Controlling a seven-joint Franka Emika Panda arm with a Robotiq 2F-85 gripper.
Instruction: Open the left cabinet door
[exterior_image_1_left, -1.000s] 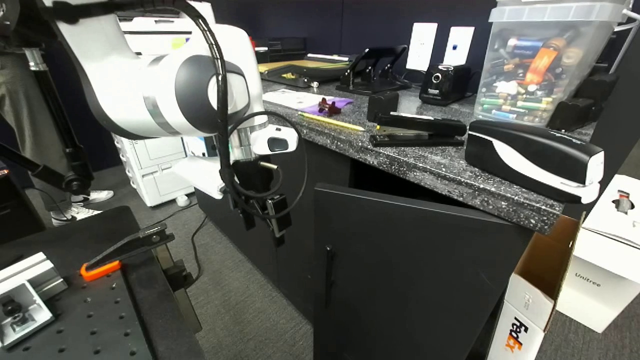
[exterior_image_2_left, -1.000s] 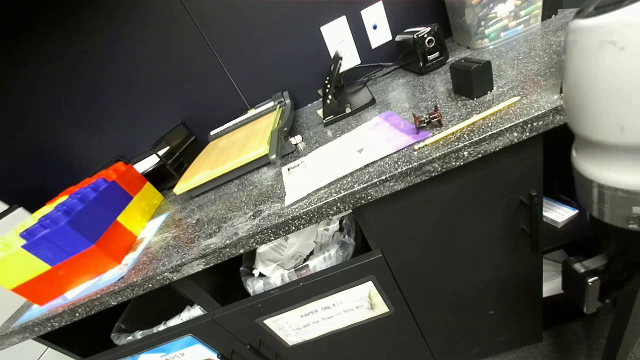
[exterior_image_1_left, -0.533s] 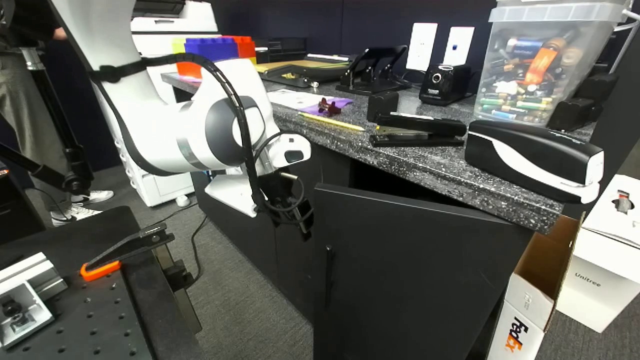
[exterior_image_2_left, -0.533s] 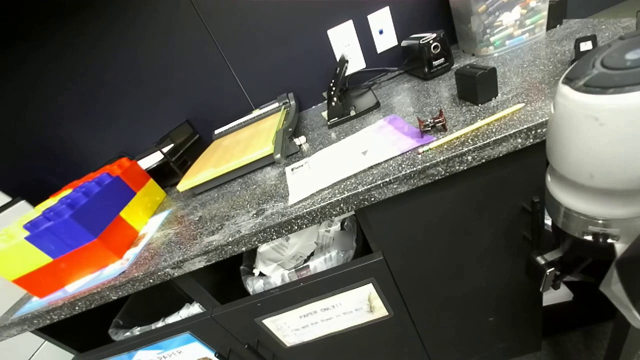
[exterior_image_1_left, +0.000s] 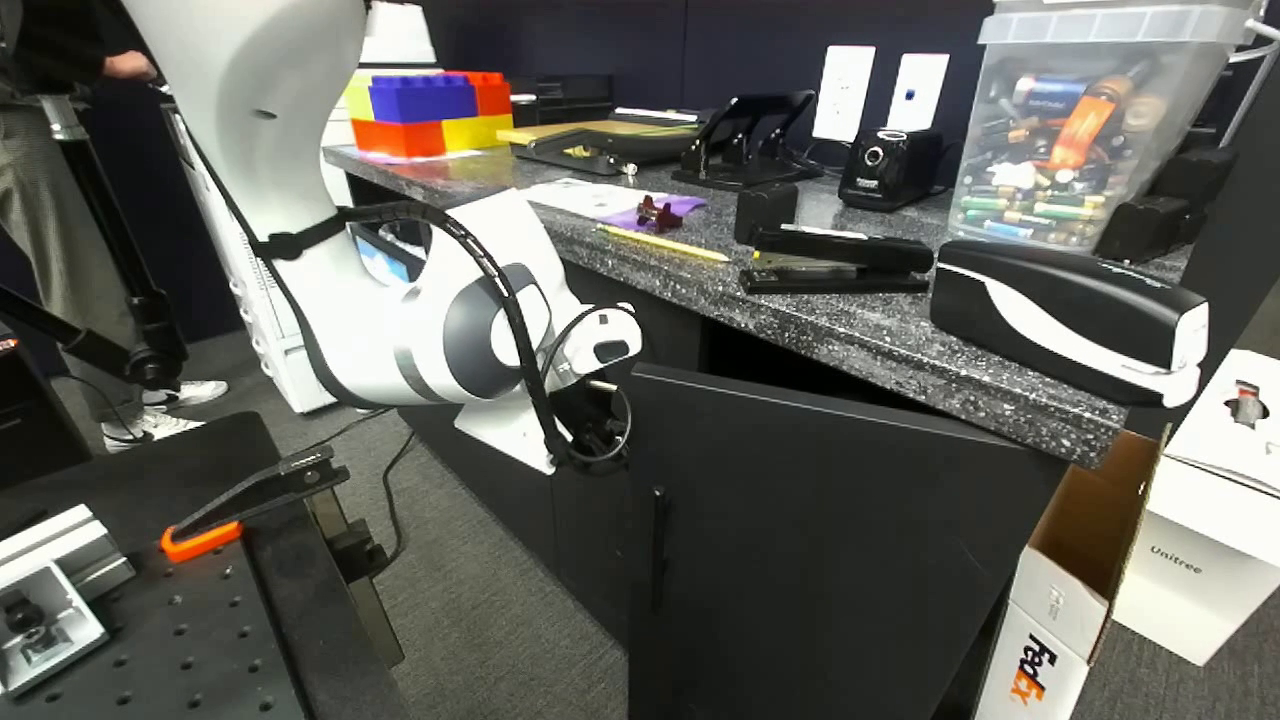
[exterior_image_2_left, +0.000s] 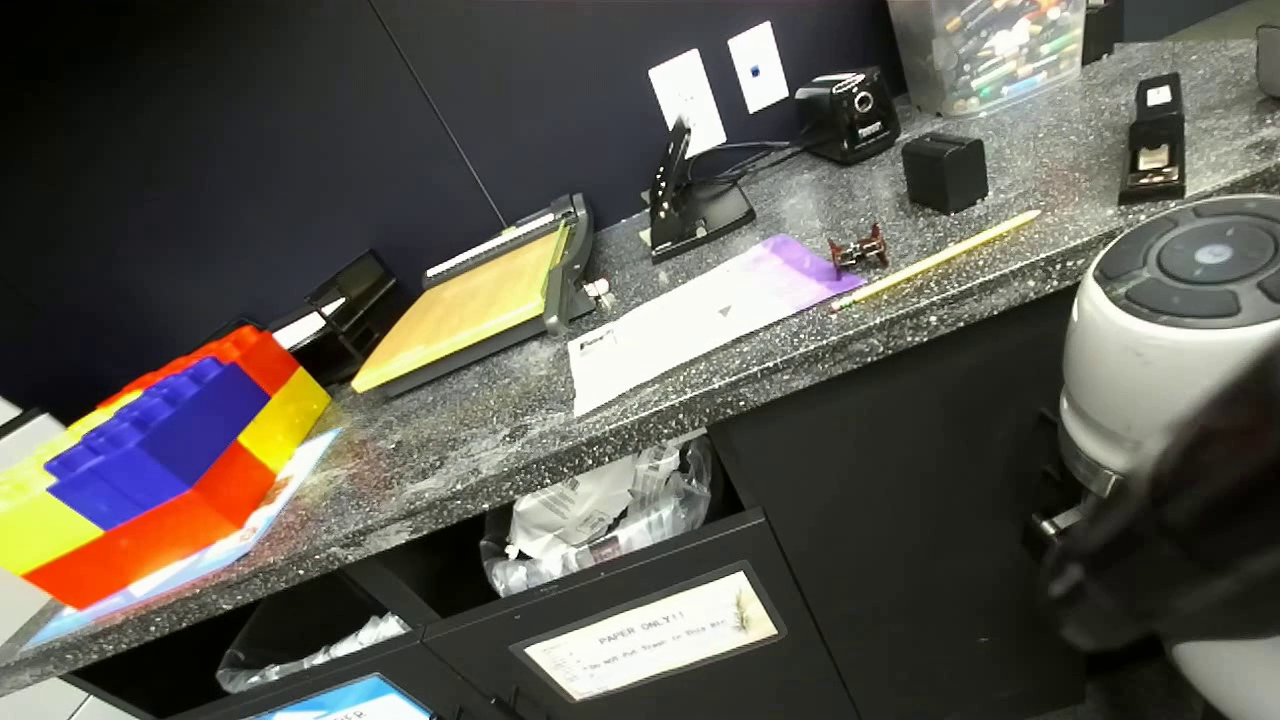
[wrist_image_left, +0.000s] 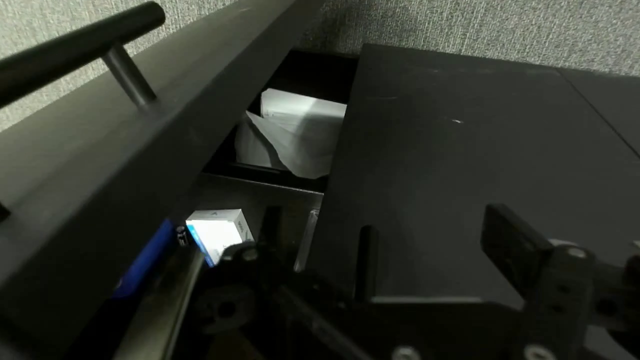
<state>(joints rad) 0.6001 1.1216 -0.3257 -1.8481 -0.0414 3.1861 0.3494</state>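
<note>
A: Desk (exterior_image_2_left: 450, 440), seen in both exterior views. What's on it?
B: In an exterior view, blocks (exterior_image_2_left: 160, 470) at far left, cutter (exterior_image_2_left: 470, 305) left of centre, paper (exterior_image_2_left: 680, 330) mid-frame, sharpener (exterior_image_2_left: 848, 115) upper right, pencil (exterior_image_2_left: 935, 261) below and right of it, bin (exterior_image_2_left: 925, 65) further right, at the top edge.
A: Under it?
B: Sign (exterior_image_2_left: 655, 632) bottom centre, reads PAPER ONLY!!. Then the left door (exterior_image_2_left: 900, 520), the task's thing, lower right, closed. Arm (exterior_image_2_left: 1150, 390) at the right edge, in front of part of it.
A: Further out?
B: In an exterior view, person (exterior_image_1_left: 55, 230) upper left, cropped; arm from upper left to mid-frame; open door (exterior_image_1_left: 850, 540) lower right of centre; FedEx box (exterior_image_1_left: 1050, 605) lower right, near it.
A: Wrist view?
B: Open door along the left, white box (wrist_image_left: 217, 232) lower left of centre, papers (wrist_image_left: 302, 135) upper centre, left door over the right half, level with the panel (wrist_image_left: 615, 97) at far right.
A: End effector (wrist_image_left: 384, 220)?
B: Bottom of the wrist view. Fingers (wrist_image_left: 515, 245) spread wide, left door's handle (wrist_image_left: 367, 262) between them in the frame.
A: Touching?
B: Gaps show both sides. Depth, can't tell.
</note>
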